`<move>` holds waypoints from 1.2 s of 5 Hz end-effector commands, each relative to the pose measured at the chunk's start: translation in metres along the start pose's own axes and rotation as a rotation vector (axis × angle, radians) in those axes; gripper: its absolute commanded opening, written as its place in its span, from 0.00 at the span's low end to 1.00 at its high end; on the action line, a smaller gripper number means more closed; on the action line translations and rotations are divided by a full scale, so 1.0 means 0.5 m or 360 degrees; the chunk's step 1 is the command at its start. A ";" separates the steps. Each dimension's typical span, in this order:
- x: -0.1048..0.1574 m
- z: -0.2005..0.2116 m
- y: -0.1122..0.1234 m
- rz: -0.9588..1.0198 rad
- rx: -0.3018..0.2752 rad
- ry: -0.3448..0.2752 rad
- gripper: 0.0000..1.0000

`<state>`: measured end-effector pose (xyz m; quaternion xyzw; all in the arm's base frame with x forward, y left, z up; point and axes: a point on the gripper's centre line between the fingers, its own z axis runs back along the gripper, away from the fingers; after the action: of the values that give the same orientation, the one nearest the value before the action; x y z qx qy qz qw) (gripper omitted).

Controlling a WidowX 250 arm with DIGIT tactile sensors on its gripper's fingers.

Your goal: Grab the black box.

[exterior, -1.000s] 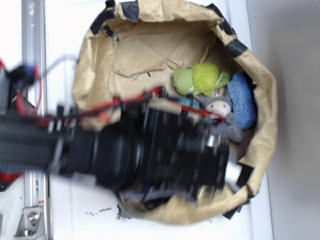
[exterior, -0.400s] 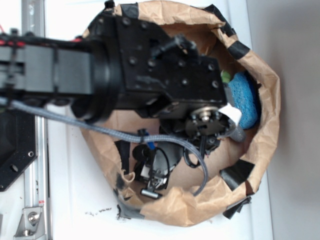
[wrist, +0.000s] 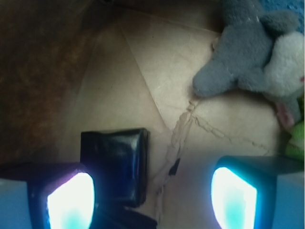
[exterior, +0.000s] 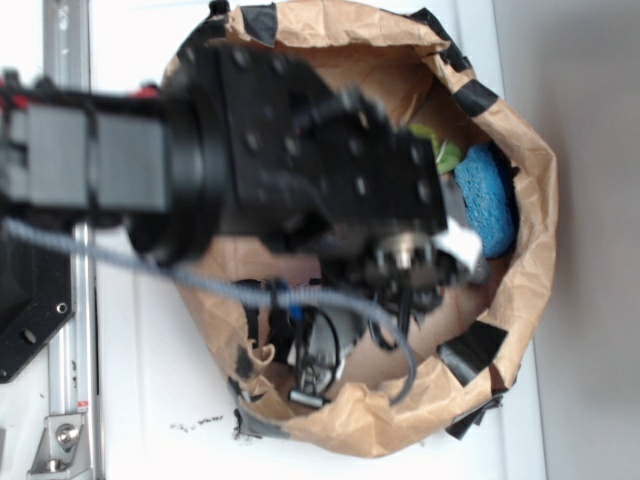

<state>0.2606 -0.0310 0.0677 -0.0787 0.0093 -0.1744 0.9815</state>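
Note:
The black box [wrist: 114, 162], glossy with rounded edges, lies on the brown paper floor in the wrist view. It sits just inside my left finger [wrist: 71, 202], partly behind it. My gripper [wrist: 152, 200] is open, with a wide gap of bare paper between the box and the right finger [wrist: 233, 198]; nothing is held. In the exterior view my blurred black arm [exterior: 300, 160] reaches over the paper bag [exterior: 530, 250] and covers the fingers. I cannot pick the box out there.
A grey plush toy [wrist: 252, 62] lies ahead to the right. A blue sponge [exterior: 487, 200] and a green plush [exterior: 440, 150] sit by the bag's right wall. Dark clutter [exterior: 318, 350] lies near the front wall. A metal rail [exterior: 65, 60] runs along the left.
My arm swung from the front of the bag towards its back. Since 0.4 s ago it has only shifted slightly and is motion-blurred.

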 end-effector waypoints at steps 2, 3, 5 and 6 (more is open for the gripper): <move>-0.008 -0.051 -0.010 -0.0030 0.0027 0.0085 1.00; -0.007 -0.059 -0.046 -0.0111 -0.0020 0.0087 1.00; -0.029 -0.050 -0.090 -0.0189 -0.0113 0.0097 1.00; -0.041 -0.043 -0.102 -0.0218 -0.0148 0.0083 1.00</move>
<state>0.2325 -0.0727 0.0392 -0.1180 0.0525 -0.1989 0.9715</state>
